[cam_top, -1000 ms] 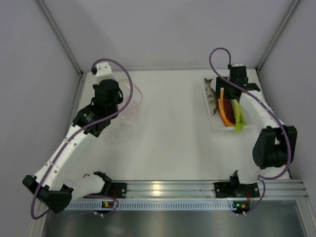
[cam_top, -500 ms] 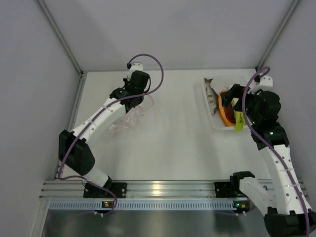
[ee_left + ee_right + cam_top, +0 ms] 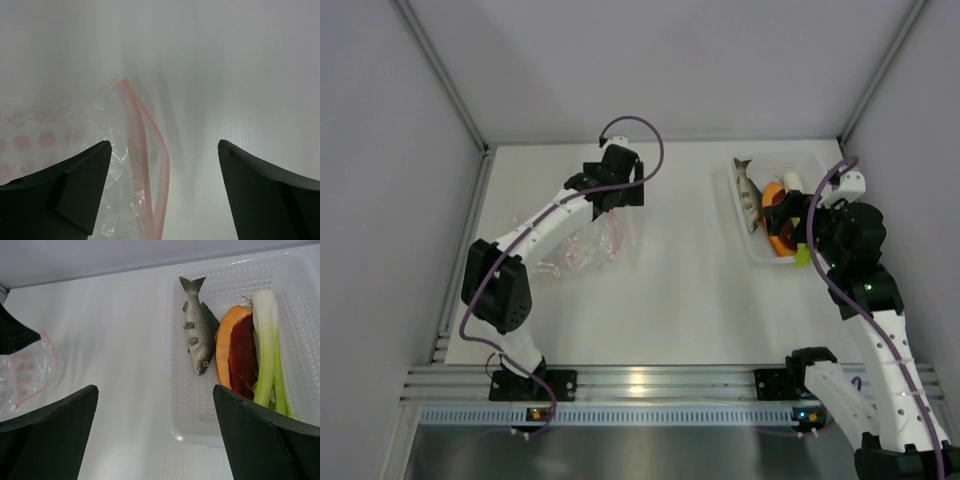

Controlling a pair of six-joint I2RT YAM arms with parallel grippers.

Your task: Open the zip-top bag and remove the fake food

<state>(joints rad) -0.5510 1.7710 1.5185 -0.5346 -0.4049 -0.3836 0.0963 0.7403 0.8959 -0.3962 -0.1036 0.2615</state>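
The tray (image 3: 200, 405) at right is seen holding the fake food (image 3: 240, 355). The zip-top bag (image 3: 588, 245) lies at left, zip parted, seemingly emptied. Left gripper (image 3: 162, 150) and right gripper (image 3: 155, 390) are spread, nothing held. Removal is judged done; only retreat is called for.

The left arm (image 3: 545, 225) is stretching forward from a moderately bent elbow. The left gripper (image 3: 164, 146) is pointing downward, its fingers spread wide with nothing between them. The right arm (image 3: 880, 330) is standing tall and bending over at the wrist. The right gripper (image 3: 155, 388) is likewise gaping wide, clasping nothing.
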